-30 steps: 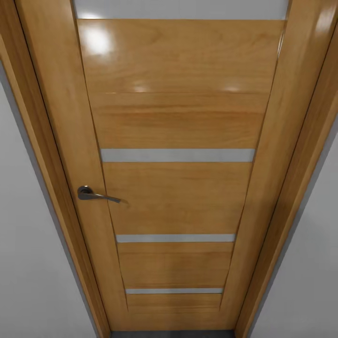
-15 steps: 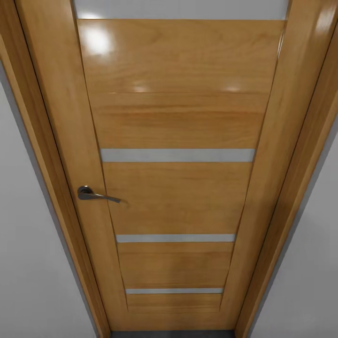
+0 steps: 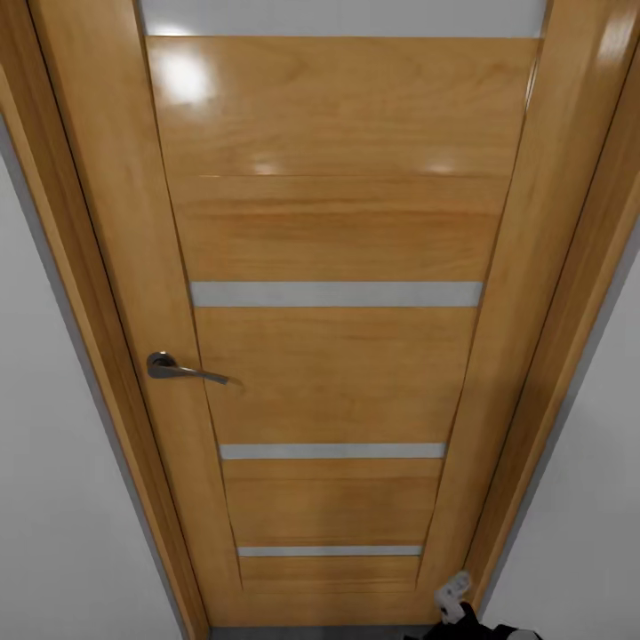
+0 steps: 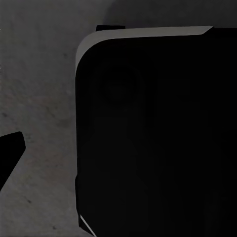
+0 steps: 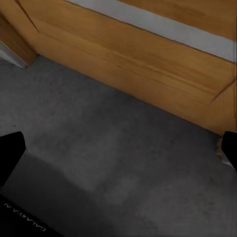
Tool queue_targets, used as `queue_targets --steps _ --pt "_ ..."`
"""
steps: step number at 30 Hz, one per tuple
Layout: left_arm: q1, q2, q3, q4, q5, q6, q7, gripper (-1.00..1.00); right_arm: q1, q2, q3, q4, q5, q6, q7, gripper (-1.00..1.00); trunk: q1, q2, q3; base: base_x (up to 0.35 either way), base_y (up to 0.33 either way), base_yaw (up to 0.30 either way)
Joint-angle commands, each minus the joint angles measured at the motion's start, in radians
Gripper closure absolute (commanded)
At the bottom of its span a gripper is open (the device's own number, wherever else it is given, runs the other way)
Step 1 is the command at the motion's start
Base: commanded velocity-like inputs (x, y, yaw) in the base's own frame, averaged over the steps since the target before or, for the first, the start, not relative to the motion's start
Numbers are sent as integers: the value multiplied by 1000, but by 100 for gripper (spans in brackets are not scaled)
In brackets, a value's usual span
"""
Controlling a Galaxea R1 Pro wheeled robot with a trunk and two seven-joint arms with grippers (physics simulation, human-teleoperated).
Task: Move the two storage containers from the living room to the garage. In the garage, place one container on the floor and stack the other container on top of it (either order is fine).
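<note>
- Right tool (image 3: 453, 594): pale tip with black body behind it, low at the foot of the door; in the right wrist view its two dark fingers (image 5: 10, 153) sit wide apart, nothing between them.
- Left tool: left wrist view has one dark finger (image 4: 9, 148) beside a black robot body panel (image 4: 153, 138); can't tell its state.
- Floor (image 5: 113, 163): dark grey concrete, running up to the door's bottom edge.
- Wooden door (image 3: 338, 356): closed, grey strips across it, metal lever handle (image 3: 182, 367); pale walls (image 3: 53, 498) on both sides.

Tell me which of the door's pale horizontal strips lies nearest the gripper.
The lowest strip, just above the door's bottom edge. The right gripper pokes up beside its right end; the other strips sit higher up.
</note>
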Motion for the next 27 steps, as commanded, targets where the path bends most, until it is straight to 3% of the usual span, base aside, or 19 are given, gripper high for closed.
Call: queue_targets --steps 1,4,11,12,14,15,21,27 --pt "0 0 1 0 2 -3 0 -100 -17 2 1 -13 -5 21 0 -100 0 -1 -1 0 0 0" --pt "0 0 1 0 2 -2 0 -100 -66 8 2 -44 -5 78 -1 -100 0 -1 -1 0 0 0" --pt "0 -1 1 0 2 -1 0 -100 -90 25 3 -165 1 124 -14 -100 0 -1 -1 0 0 0" --pt "0 -1 1 0 2 -1 0 -100 -113 37 3 -235 2 134 -38 -100 0 -1 -1 0 0 0" --pt "0 -1 1 0 2 -1 0 -100 -128 47 3 -260 3 155 -47 -100 0 -1 -1 0 0 0" --pt "0 -1 1 0 2 -1 0 -100 -149 69 3 -288 4 197 -57 -100 0 -1 -1 0 0 0" --pt "0 -1 1 0 2 -1 0 -100 -175 136 3 -339 9 260 -111 -100 0 -1 -1 0 0 0" --pt "0 -1 1 0 2 -1 0 -100 -218 177 5 -355 11 287 -165 -100 0 -1 -1 0 0 0"
